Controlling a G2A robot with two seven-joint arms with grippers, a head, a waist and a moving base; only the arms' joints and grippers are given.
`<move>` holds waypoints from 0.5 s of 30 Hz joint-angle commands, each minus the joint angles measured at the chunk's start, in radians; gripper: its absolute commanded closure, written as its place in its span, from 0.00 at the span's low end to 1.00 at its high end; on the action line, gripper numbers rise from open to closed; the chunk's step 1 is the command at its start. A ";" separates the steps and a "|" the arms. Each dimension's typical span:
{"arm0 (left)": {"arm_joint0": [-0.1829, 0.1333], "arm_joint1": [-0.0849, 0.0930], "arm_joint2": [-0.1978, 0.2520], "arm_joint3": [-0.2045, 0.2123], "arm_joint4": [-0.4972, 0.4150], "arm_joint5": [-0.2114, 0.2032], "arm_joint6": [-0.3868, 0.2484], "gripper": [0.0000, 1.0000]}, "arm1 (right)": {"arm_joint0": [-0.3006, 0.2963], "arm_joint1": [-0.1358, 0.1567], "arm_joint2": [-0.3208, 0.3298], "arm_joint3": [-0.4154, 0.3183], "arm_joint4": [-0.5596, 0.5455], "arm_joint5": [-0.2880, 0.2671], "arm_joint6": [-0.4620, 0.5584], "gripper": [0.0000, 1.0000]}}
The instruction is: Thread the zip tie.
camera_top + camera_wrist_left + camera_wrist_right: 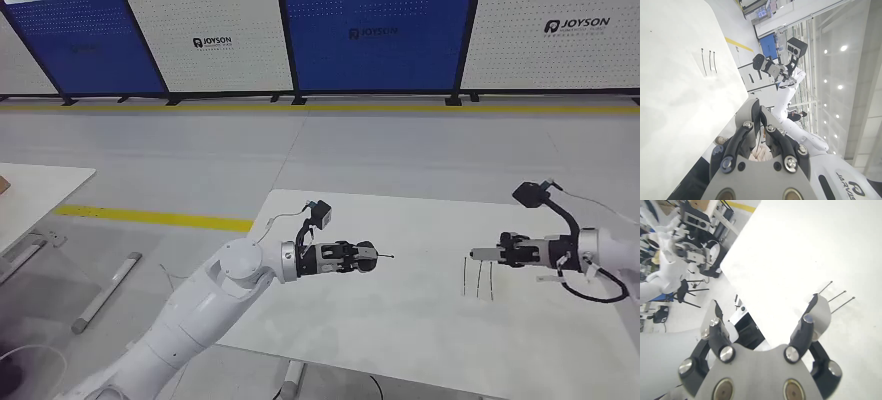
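Now my left hand pinches the zip tie, right hand spread wide. Next, I'd bring them together, carefully.

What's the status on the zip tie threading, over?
Left hand shut on a zip tie. Right hand open, by three zip ties lying on the table. Nothing seen between the hands.
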 commanded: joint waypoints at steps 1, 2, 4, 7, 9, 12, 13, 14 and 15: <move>0.000 0.000 0.000 0.000 0.000 0.000 0.000 1.00 | -0.002 -0.001 0.004 -0.002 0.023 0.000 0.000 0.00; 0.000 0.000 0.000 0.000 0.000 0.000 0.000 1.00 | -0.002 -0.001 0.004 -0.002 0.023 0.000 0.000 0.00; 0.000 0.000 0.000 0.000 0.000 0.000 0.000 1.00 | -0.002 -0.001 0.004 -0.002 0.023 0.000 0.000 0.00; 0.000 0.000 0.000 0.000 0.000 0.000 0.000 1.00 | -0.002 -0.001 0.004 -0.002 0.023 0.000 0.000 0.00; 0.000 0.000 0.000 0.000 0.000 0.000 0.000 1.00 | -0.002 -0.001 0.004 -0.002 0.023 0.000 0.000 0.00; 0.000 0.000 0.000 0.000 0.000 0.000 0.000 1.00 | -0.002 -0.001 0.004 -0.002 0.023 0.000 0.000 0.00; 0.000 0.000 0.000 0.000 0.000 0.000 0.000 1.00 | -0.002 -0.001 0.004 -0.002 0.023 0.000 0.000 0.00; 0.005 -0.001 0.002 -0.006 -0.015 -0.004 -0.001 1.00 | -0.002 -0.001 0.004 -0.002 0.023 0.000 0.000 0.00; 0.006 -0.002 0.000 -0.009 -0.031 -0.012 -0.012 1.00 | -0.002 -0.001 0.004 -0.002 0.023 0.000 0.000 0.00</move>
